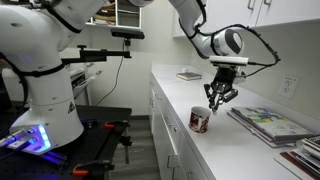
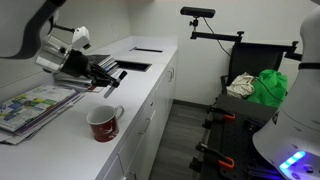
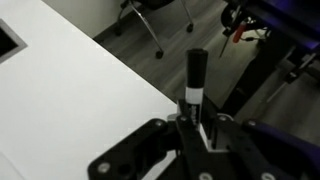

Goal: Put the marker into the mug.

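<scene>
The hand [image 3: 197, 126] is closed on the marker [image 3: 194, 78], holding it above the desk [image 1: 228, 150]. By my judgement, what remains is placing it in the mug [image 1: 200, 120] below.

Black, white-banded marker [image 3: 193, 72]; red-brown mug [image 2: 103, 124], white print

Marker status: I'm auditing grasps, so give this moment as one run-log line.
claw: shut on marker | marker: aloft, near mug | mug: upright on counter, marker not yet inside
</scene>
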